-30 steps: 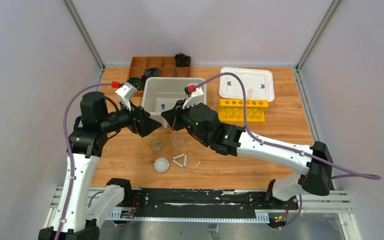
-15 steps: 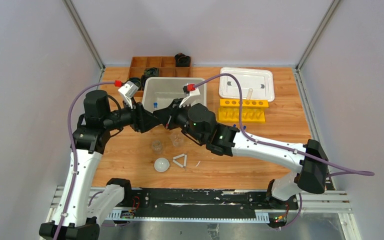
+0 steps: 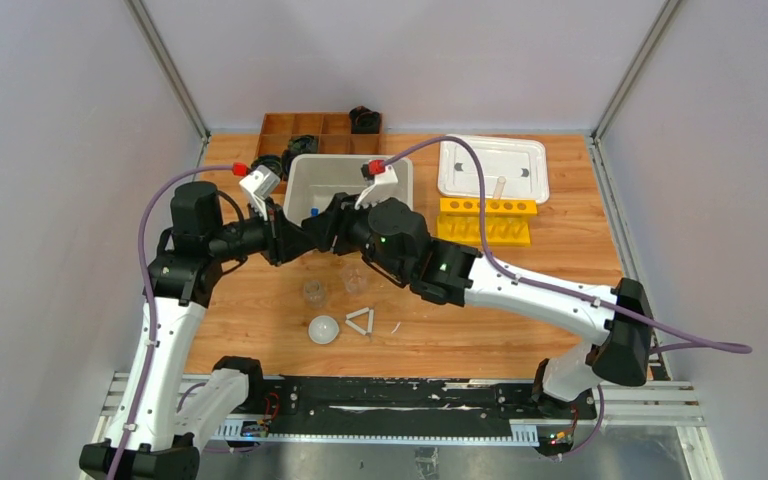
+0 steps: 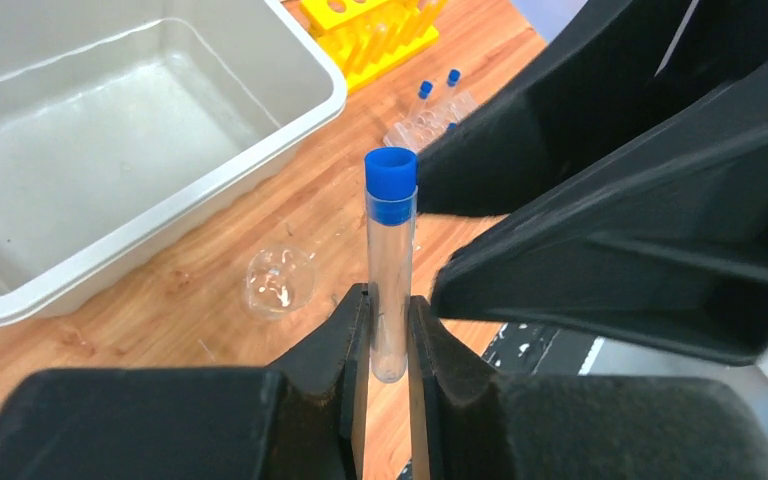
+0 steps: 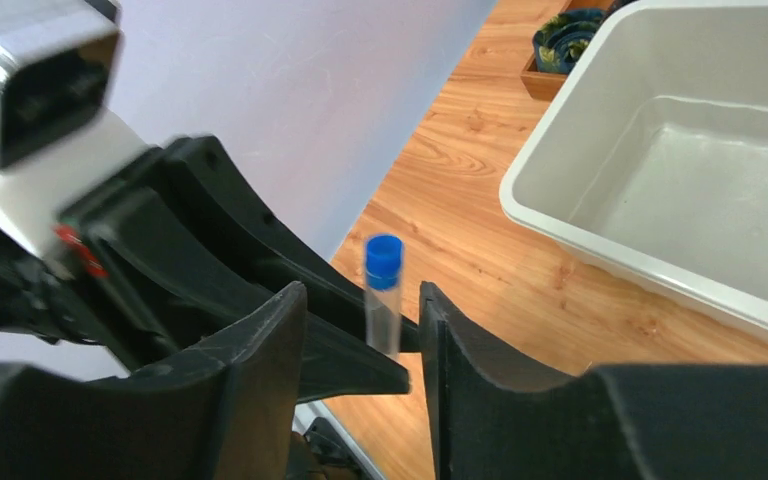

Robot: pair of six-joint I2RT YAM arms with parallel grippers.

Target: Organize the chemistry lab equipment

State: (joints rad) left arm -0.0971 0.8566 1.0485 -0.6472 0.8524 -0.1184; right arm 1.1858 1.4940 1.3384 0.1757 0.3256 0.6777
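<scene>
At the left of the meeting point, above the table (image 3: 560, 300), the left gripper (image 4: 388, 300) is seen clamped on the lower part of a thin clear blue-capped tube (image 4: 391, 250). The tube is held upright in the air, cap on top, just in front of the white bin (image 4: 110, 130). The fingers (image 4: 345, 340) are pressed on it from both sides.

To the right of it, the right gripper (image 5: 360, 300) is placed around the same tube. Its fingers (image 5: 260, 350) are apart and a gap is visible on each side, so the tube is judged to be carried by the left gripper alone. The step in hand is judged to be a handover of the tube between the two arms.

Below the grippers, two small clear beakers (image 3: 313, 291), a white dome (image 3: 324, 329) and a white triangle (image 3: 360, 321) are lying on the table, not yet sorted. Further right, the yellow rack (image 3: 485, 220) is standing. In the left wrist view, three more blue-capped tubes (image 4: 423, 95) are seen near it, in what seems to be a clear plastic rack (image 4: 415, 128).

For the next move, the right gripper must be closed on the tube before the left one lets go. Only then can the tube be carried to a rack. Care is needed, because the tube is held only near its bottom and can tilt.
</scene>
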